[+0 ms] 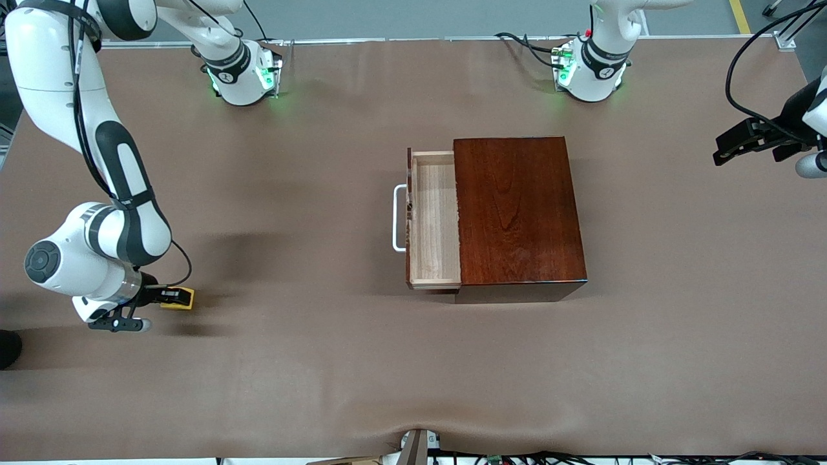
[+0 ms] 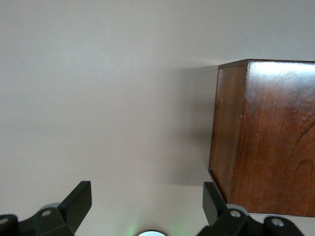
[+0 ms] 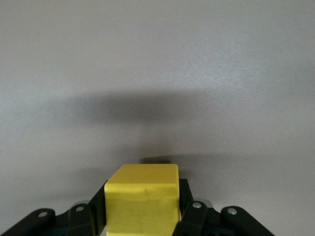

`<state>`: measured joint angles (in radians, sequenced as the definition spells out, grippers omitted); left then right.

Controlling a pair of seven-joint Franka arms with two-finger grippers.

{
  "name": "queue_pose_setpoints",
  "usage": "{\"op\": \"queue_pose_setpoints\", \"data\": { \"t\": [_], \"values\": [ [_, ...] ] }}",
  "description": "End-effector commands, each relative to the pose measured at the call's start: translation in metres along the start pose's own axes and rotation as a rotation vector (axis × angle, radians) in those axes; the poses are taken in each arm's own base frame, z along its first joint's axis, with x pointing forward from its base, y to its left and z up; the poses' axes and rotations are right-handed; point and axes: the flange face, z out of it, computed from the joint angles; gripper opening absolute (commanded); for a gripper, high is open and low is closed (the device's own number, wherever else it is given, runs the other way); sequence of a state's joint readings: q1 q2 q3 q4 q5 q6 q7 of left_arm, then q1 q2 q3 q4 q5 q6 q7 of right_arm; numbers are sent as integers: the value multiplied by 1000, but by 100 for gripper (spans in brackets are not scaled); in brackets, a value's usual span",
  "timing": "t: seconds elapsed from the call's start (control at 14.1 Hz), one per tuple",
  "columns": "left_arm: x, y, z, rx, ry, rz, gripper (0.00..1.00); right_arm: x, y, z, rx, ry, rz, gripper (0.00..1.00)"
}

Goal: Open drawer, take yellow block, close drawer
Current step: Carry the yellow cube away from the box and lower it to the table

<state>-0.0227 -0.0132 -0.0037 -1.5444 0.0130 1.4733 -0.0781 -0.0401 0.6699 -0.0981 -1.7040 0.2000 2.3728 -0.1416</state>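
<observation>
Well apart from the half-open drawer (image 1: pixel 434 216), the right hand (image 1: pixel 173 297) clamps the yellow block (image 1: pixel 184 298); the left hand (image 2: pixel 147 201) waits, fingers apart.

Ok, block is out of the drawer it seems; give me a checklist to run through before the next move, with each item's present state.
1. yellow block gripped between the fingers of the right gripper: ok.
2. Block lifted off the table: cannot tell; it sits low at the right arm's end.
3. drawer closed: not ok, it stands pulled out of the wooden box, pale interior showing.
4. Visible part of the drawer free of objects: ok.
5. white handle free of obstruction: ok.
6. left gripper out of the way: ok, open, waiting above the left arm's end of the table.
</observation>
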Motion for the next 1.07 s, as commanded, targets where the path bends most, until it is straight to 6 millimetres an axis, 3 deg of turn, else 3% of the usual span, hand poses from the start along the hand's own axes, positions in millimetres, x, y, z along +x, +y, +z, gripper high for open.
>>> {"op": "queue_pose_setpoints", "data": {
  "t": [0.0, 0.07, 0.14, 0.28, 0.5, 0.57, 0.78, 0.99],
  "values": [
    [-8, -3, -10, 19, 7, 15, 100, 2, 10, 7, 0, 15, 56, 0],
    [-8, -2, -12, 20, 10, 18, 100, 2, 12, 11, -1, 14, 58, 5],
    [-8, 0, -12, 21, 10, 21, 100, 1, 13, 12, -1, 12, 59, 44],
    [-8, 2, -11, 21, 9, 24, 100, 2, 13, 11, -1, 14, 61, 100],
    [-8, 4, -10, 21, 8, 29, 100, 3, 11, 1, 3, 17, 51, 100],
    [-8, 3, -10, 21, 8, 27, 100, 6, 8, -12, 5, 38, 47, 100],
    [-9, 4, -14, 21, 15, 29, 100, 10, -3, -82, 14, 74, 30, 100],
    [-10, 1, -13, 21, 9, 24, 100, -3, -15, -170, -37, 66, -42, 100]
  ]
}}
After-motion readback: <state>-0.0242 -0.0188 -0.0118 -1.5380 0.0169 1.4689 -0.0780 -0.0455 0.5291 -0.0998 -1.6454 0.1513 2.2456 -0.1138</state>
